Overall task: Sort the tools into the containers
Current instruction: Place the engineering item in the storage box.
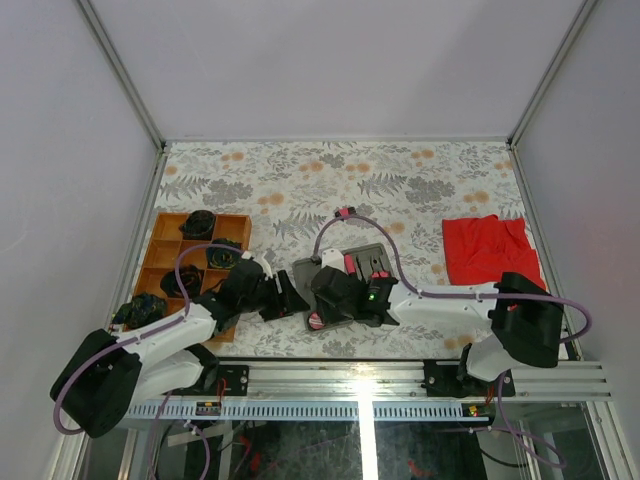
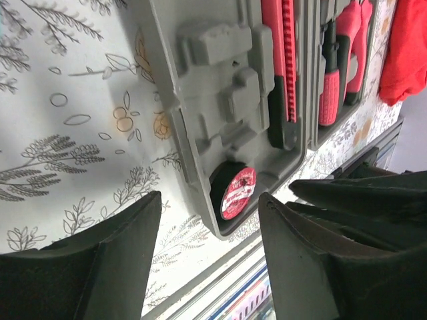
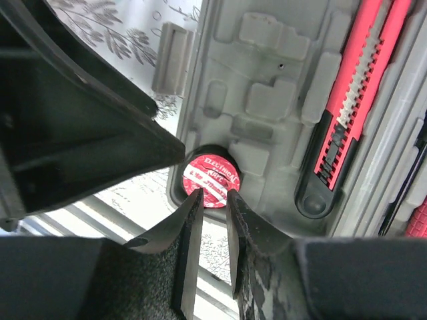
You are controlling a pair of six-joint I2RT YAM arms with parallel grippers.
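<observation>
- One disc (image 3: 210,179) seated in case (image 3: 280,100) recess, lower centre of right wrist view.
- Left gripper (image 2: 209,200) spread, empty, over case edge.
- Right gripper (image 3: 215,195) barely parted, pinching nothing, tips at disc.

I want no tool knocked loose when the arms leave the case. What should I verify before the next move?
1. The pink disc is seated in the corner recess of the grey case: ok.
2. The left gripper is open and empty: ok.
3. The right gripper holds nothing, with a narrow gap between its fingers: ok.
4. Those fingers are clear of the disc: cannot tell, they overlap it in the wrist view.
5. The red-and-black knife lies in its slot: ok.
6. Room between the two grippers: not ok, both crowd the same corner.
</observation>
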